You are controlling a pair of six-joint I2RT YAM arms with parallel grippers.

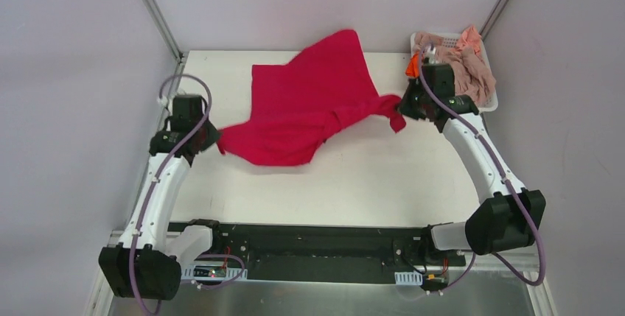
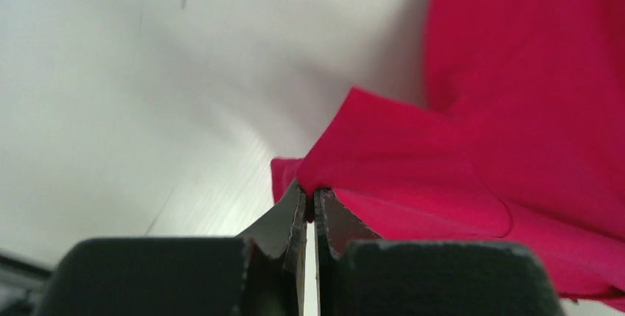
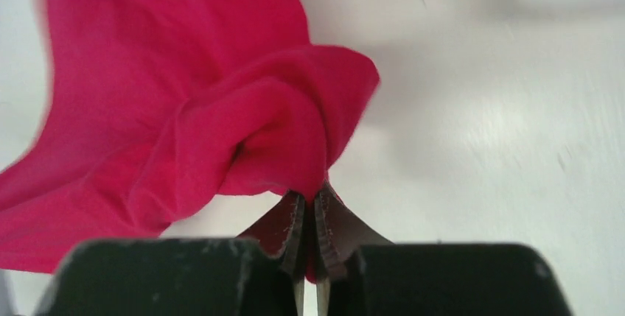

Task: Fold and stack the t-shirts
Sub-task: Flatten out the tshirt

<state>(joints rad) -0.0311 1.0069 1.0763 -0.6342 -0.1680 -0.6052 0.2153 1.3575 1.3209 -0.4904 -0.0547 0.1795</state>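
Observation:
The crimson red t-shirt [image 1: 309,102] hangs stretched between my two grippers above the white table [image 1: 368,176], sagging in the middle. My left gripper [image 1: 214,139] is shut on its left edge; the left wrist view shows the cloth [image 2: 472,132] pinched at the fingertips [image 2: 309,202]. My right gripper [image 1: 404,106] is shut on its right corner; the right wrist view shows bunched cloth [image 3: 243,124] pinched at the fingertips [image 3: 309,202]. Pinkish-beige t-shirts [image 1: 464,65] and a bit of the orange one [image 1: 413,64] lie crumpled in the white basket [image 1: 489,100] at the back right.
Grey walls with metal corner posts [image 1: 155,6] enclose the table on three sides. The basket stands right behind my right arm. A black rail [image 1: 309,246] with the arm bases runs along the near edge.

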